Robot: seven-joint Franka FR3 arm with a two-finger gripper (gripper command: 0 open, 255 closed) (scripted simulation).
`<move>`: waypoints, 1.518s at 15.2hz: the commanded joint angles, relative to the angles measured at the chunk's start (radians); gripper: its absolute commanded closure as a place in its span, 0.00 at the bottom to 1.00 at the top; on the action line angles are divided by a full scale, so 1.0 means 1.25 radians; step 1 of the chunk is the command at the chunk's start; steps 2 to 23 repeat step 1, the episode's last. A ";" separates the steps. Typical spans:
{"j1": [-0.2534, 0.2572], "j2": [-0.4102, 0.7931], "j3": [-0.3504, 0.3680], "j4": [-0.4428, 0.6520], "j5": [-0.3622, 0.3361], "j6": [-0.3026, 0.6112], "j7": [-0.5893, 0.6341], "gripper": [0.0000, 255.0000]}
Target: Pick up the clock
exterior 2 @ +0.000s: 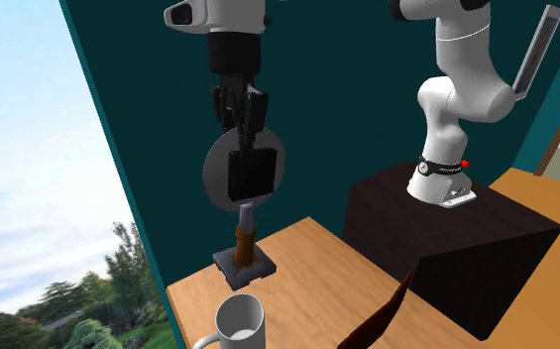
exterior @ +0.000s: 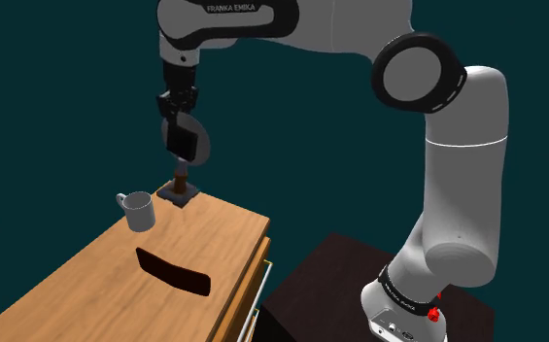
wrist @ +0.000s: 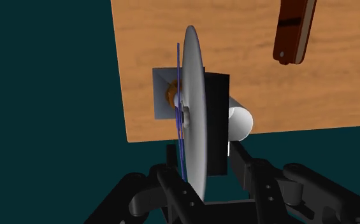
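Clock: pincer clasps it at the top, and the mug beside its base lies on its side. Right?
Not quite. The mug stands upright with its opening up, as the second exterior view shows. The rest holds: the pincer clasps the clock at the top, and the mug is beside its base.

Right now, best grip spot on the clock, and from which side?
Top edge of the clock, from straight above: thin grey disc and black back box stand upright on a narrow pedestal, so the claw spans face to back, as it does now.
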 commanded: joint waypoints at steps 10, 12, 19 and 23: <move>0.001 -0.003 0.000 0.003 0.000 -0.005 0.001 1.00; 0.001 -0.003 0.000 0.003 0.000 -0.005 0.001 1.00; 0.001 -0.003 0.000 0.003 0.000 -0.005 0.001 1.00; 0.001 -0.003 0.000 0.003 0.000 -0.005 0.001 1.00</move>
